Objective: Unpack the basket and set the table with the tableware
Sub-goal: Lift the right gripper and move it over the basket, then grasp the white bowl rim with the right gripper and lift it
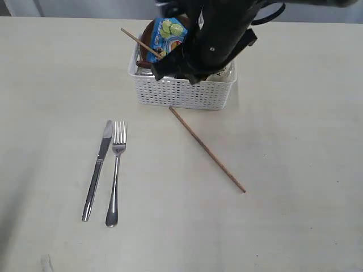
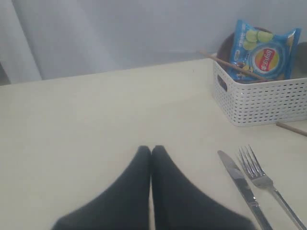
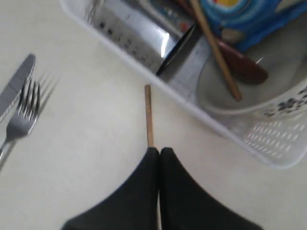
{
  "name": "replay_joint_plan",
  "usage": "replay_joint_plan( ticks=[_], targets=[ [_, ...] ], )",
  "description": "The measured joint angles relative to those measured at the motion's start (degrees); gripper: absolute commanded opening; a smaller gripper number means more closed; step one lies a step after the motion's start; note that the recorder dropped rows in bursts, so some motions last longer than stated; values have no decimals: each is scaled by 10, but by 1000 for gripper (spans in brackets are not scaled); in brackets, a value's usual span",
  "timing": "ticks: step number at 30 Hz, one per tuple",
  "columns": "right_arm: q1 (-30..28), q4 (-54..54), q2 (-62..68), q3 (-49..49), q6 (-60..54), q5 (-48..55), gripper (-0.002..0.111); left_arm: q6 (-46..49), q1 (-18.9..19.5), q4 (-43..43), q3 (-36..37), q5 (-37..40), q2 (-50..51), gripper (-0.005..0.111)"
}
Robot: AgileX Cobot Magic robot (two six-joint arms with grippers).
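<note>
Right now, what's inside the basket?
Chips bag, chopstick, spoon, bowl, steel cup, brown plate behind the bag. Anything beneath the bag is hidden.

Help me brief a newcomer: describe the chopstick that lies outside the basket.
Find the white basket on the table. A thin wooden chopstick lies flat, slanting away from its front wall, right of the fork. Its twin pokes out of the basket.

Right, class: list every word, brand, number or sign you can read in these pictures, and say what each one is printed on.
Chip bag, round red and yellow logo: "Lay's".
Chip bag, any smaller print: too small to read.
Bowl: a dark flower pattern, no letters.
Nothing else shows text that can be read.
</note>
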Motion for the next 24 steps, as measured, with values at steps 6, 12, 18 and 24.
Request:
replay_joint_plan(
  ticks=[6,12,18,24],
  targets=[
    [-49,0,-1,-47,18,-13,0,0,0,0,0,0,0,0],
    [-76,0,0,-64,-3,-26,3,0,0,0,0,0,0,0],
    [-83,6,19,-95,-15,-42,43,0,0,0,0,0,0,0],
    [-92,8,62,-138,-11,-38,53,0,0,0,0,0,0,0]
  ],
)
